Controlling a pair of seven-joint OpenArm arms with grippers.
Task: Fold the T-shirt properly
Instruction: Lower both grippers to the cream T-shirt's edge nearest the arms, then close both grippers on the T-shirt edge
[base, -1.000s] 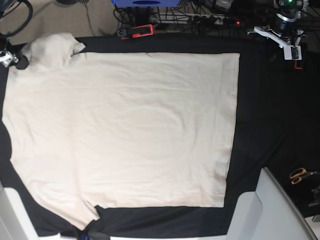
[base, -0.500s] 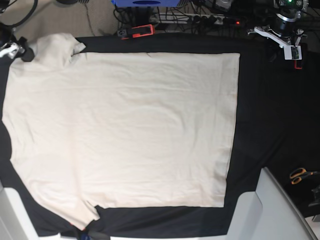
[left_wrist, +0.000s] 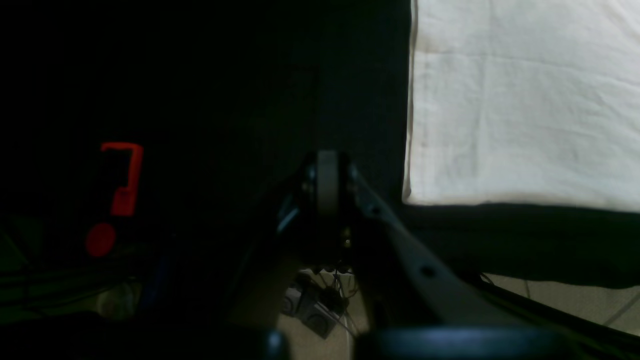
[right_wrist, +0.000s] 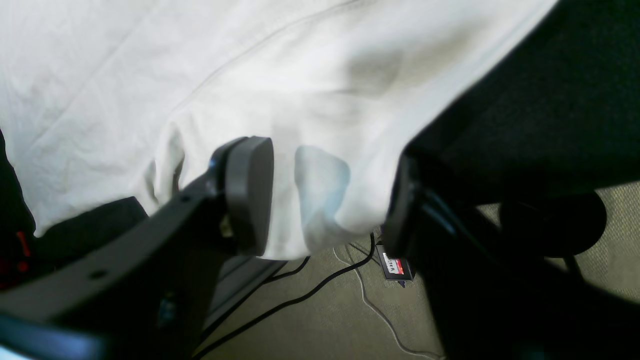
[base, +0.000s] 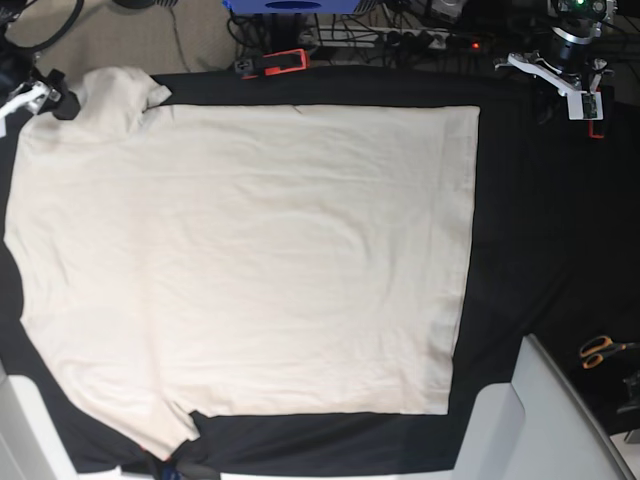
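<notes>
The cream T-shirt (base: 250, 260) lies spread flat on the black tablecloth (base: 540, 230), with one sleeve (base: 115, 90) at the far left corner. My right gripper (base: 45, 100) is at that sleeve's outer end. In the right wrist view it (right_wrist: 325, 200) is open, and the sleeve's hem (right_wrist: 320, 190) hangs between the two fingers, off the table edge. My left gripper (base: 560, 75) rests at the far right, apart from the shirt. The left wrist view shows it (left_wrist: 327, 170) shut and empty, a short way from the shirt's bottom corner (left_wrist: 415, 192).
A red clamp (base: 285, 62) grips the far table edge, and another (left_wrist: 122, 180) shows near the left gripper. Scissors (base: 603, 350) lie at the right. A pale grey box (base: 540, 420) stands at the front right. Cables (right_wrist: 320, 285) run over the floor below the sleeve.
My right gripper has moved away from the shirt's shoulder toward the far edge, up to the sleeve's end. The left arm and the shirt's body have stayed put.
</notes>
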